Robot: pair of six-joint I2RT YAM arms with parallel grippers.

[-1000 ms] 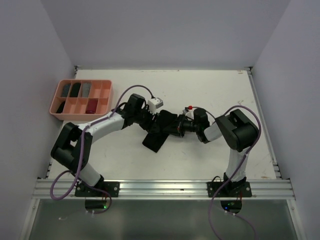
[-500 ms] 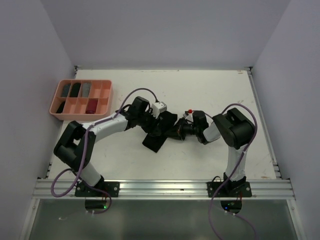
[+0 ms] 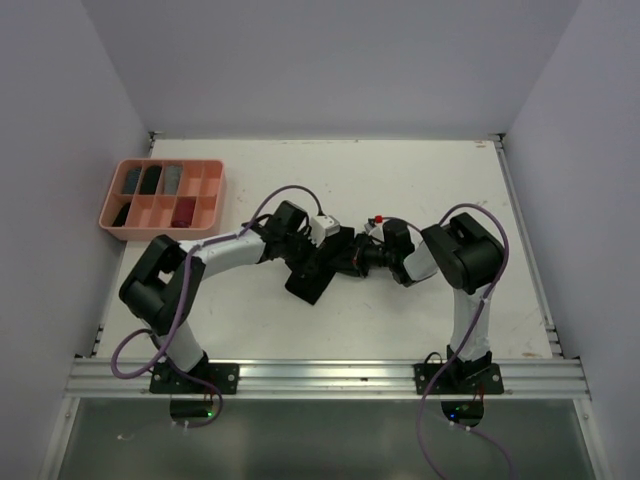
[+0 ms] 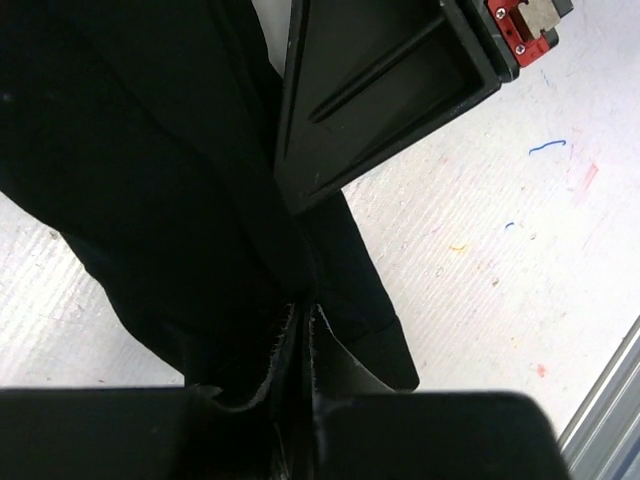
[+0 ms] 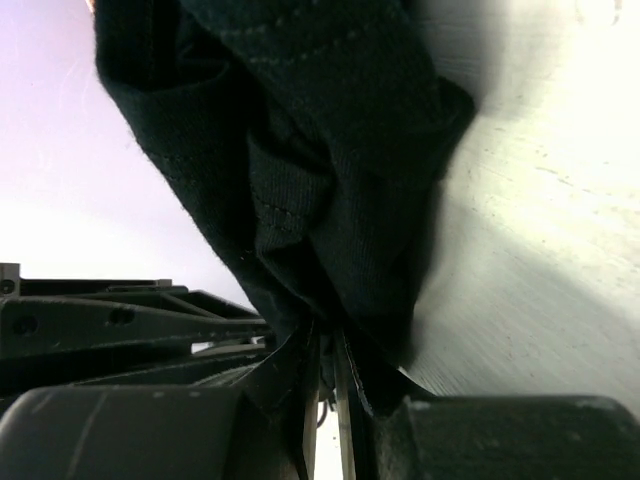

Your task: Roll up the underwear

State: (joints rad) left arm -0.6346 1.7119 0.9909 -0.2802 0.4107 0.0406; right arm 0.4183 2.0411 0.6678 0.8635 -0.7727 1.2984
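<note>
The overhead camera is looking down from above and behind the arm bases, facing 12 o'clock and taking in the whole table (image 3: pixel 420 190) from far off, with the pink tray (image 3: pixel 160 232) sitting at 10 o'clock. The left wrist camera is peering along its own fingers (image 4: pixel 335 365) from very close, filling most of its frame with the black underwear (image 4: pixel 150 180) and catching the right arm (image 4: pixel 380 90) at 1 o'clock and a rail (image 4: pixel 610 410) at 5 o'clock. The right wrist camera is hanging equally close, looking past its fingers at the same cloth. All three views are sharing that cloth at the table's middle
</note>
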